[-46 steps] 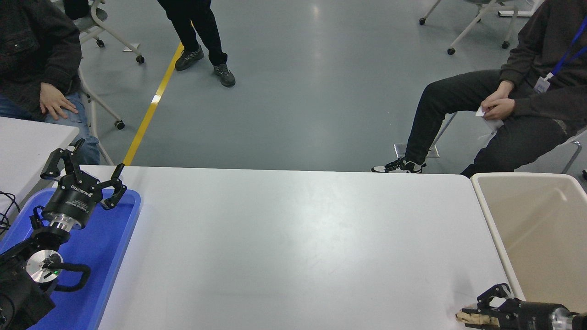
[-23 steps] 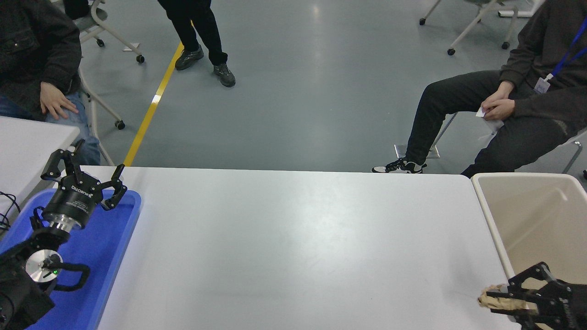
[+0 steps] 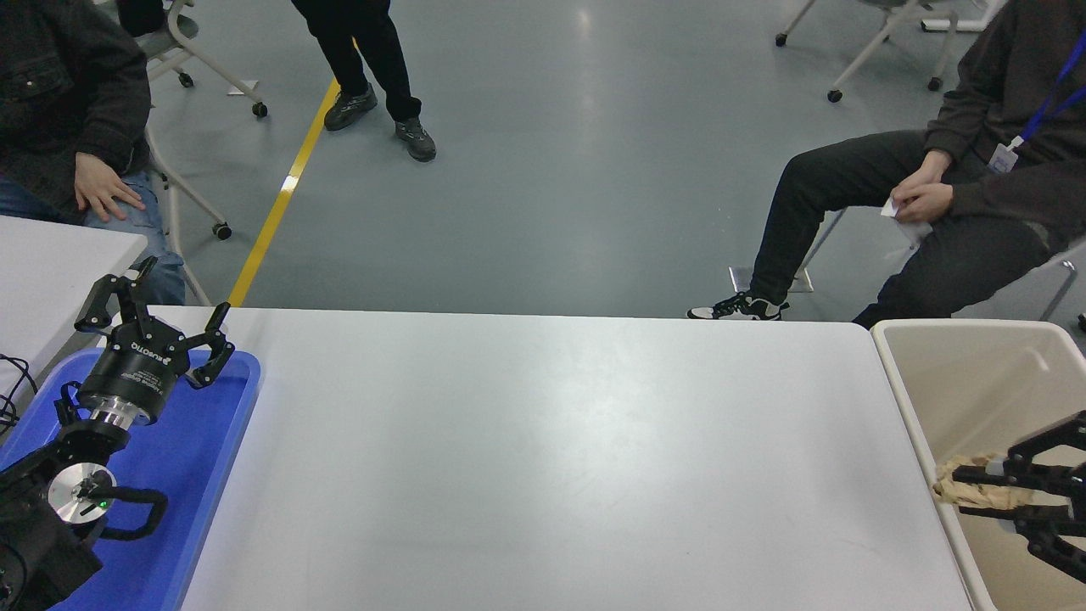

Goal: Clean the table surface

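The table surface point(image 3: 543, 458) is a wide matte white top filling the middle of the head view. My right gripper point(image 3: 976, 492) comes in from the right edge and is shut on a crumpled brown paper wad point(image 3: 963, 490). It hangs over the near left part of the beige bin point(image 3: 976, 373), just past the table's right edge. At the lower left my left gripper point(image 3: 157, 318) stays parked above the blue tray point(image 3: 208, 441), fingers spread and holding nothing.
A second white tabletop point(image 3: 51, 263) stands at the far left. One person point(image 3: 950, 195) sits beyond the table at the upper right, another point(image 3: 68, 119) at the upper left. A standing person's legs point(image 3: 365, 59) and wheeled chairs are farther back.
My right gripper has carried the brown paper wad up and to the right, from the table's near right corner across the bin's rim to above the bin. The left arm has not moved.
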You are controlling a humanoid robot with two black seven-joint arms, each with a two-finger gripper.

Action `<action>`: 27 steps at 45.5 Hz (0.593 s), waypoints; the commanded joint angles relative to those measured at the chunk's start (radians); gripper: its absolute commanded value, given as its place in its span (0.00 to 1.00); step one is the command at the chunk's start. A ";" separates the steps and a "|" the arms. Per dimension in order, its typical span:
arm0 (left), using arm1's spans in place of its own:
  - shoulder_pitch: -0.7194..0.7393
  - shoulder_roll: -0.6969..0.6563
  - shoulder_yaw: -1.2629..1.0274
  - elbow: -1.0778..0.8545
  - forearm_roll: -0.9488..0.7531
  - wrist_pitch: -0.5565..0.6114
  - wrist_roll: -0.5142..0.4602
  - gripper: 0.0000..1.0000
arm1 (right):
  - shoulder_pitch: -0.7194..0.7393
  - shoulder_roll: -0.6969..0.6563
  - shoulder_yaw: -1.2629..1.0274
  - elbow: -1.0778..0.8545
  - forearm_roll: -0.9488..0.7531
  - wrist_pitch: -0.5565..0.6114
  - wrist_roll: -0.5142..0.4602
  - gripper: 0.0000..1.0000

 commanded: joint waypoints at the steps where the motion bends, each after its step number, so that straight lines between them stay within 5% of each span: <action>1: 0.000 0.000 0.000 0.000 0.000 0.000 0.000 1.00 | 0.143 0.012 -0.003 -0.038 0.029 -0.037 -0.002 0.00; 27: 0.000 0.000 0.000 0.000 -0.001 0.000 0.000 1.00 | 0.225 0.353 -0.010 -0.445 0.012 -0.335 -0.035 0.00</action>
